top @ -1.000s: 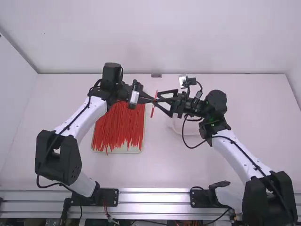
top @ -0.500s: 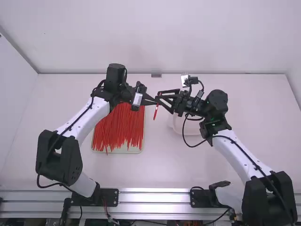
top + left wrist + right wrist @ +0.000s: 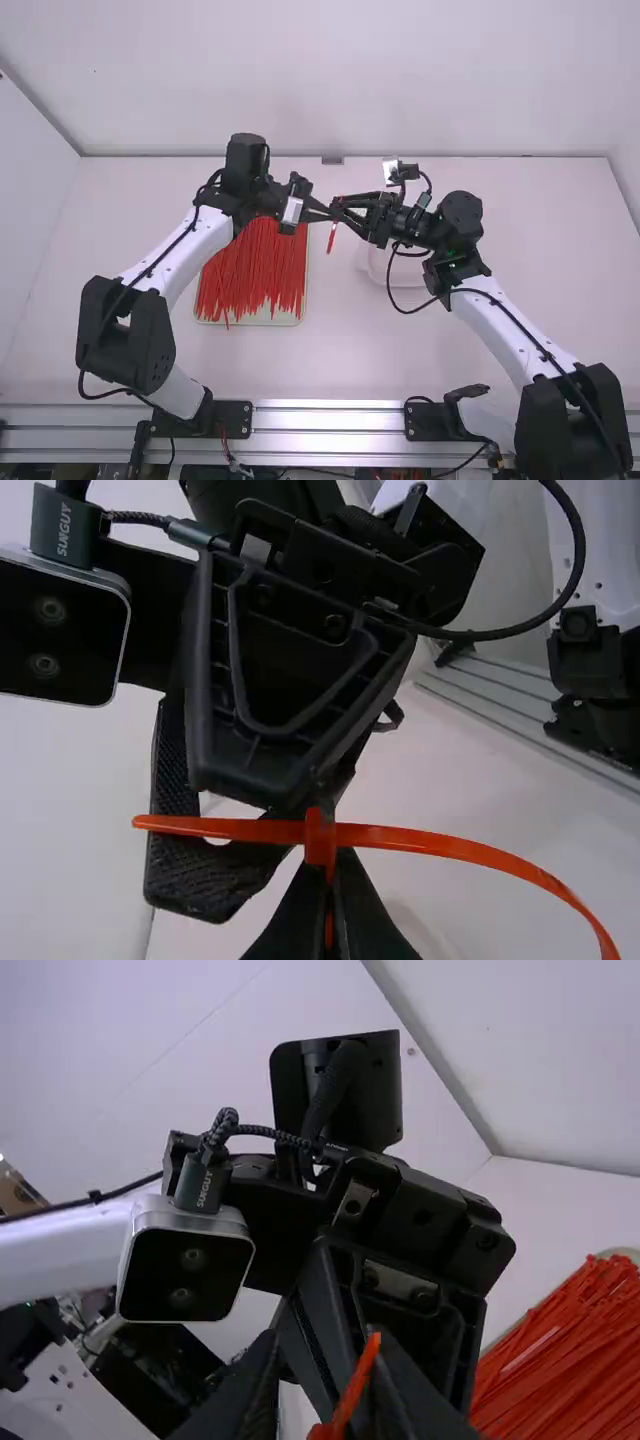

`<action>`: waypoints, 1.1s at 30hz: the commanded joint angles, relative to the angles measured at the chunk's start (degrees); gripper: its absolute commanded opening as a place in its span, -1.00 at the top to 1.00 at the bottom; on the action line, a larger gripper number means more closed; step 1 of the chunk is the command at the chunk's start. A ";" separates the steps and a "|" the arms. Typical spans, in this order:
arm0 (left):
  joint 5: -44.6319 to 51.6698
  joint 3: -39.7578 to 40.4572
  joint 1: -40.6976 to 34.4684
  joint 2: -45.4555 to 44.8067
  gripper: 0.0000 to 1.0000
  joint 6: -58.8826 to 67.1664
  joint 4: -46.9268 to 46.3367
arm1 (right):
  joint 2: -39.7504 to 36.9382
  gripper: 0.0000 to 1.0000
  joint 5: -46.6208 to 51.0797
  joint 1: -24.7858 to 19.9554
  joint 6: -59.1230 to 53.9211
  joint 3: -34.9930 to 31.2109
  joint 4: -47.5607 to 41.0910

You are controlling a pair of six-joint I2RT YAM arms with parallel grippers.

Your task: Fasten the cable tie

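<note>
A single red cable tie (image 3: 330, 236) hangs in the air between the two arms, above the table's middle. My left gripper (image 3: 322, 212) is shut on it; in the left wrist view its fingers (image 3: 322, 880) pinch the tie's head (image 3: 318, 832), and the strap runs out to both sides. From the opposite side, my right gripper (image 3: 341, 214) has one finger on either side of the strap and is open by a narrow gap. The right wrist view has the tie (image 3: 358, 1375) between that gripper's own fingers (image 3: 335, 1400).
A heap of red cable ties (image 3: 255, 265) lies on a pale board (image 3: 300, 318) under the left arm. A white bowl (image 3: 396, 272) stands on the table below the right arm's wrist. The table's back wall is close behind both grippers.
The left gripper held the tie nearly in place. The right gripper's widely spread fingers have narrowed around the strap.
</note>
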 commanded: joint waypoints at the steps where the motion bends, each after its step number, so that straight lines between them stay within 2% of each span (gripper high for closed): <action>1: 1.86 -0.33 -1.03 -0.13 0.96 -0.63 -0.07 | -0.61 0.65 -0.13 0.17 0.17 1.03 0.26; 3: 1.81 -0.33 -0.98 -0.13 0.96 -0.59 -0.24 | -0.61 0.74 -0.28 0.20 0.15 1.03 0.26; 8: 1.22 -0.33 -0.98 -0.13 0.96 -0.63 -0.70 | -0.61 0.81 -0.76 0.17 0.17 1.03 0.33; 10: 0.98 -0.33 -0.96 -0.13 0.96 -0.61 -1.14 | -0.61 1.00 -0.76 0.26 0.17 1.03 0.31; 33: 0.87 -1.44 -1.20 -0.13 0.97 -1.22 -3.89 | -0.61 1.00 -1.62 0.11 0.17 1.03 0.39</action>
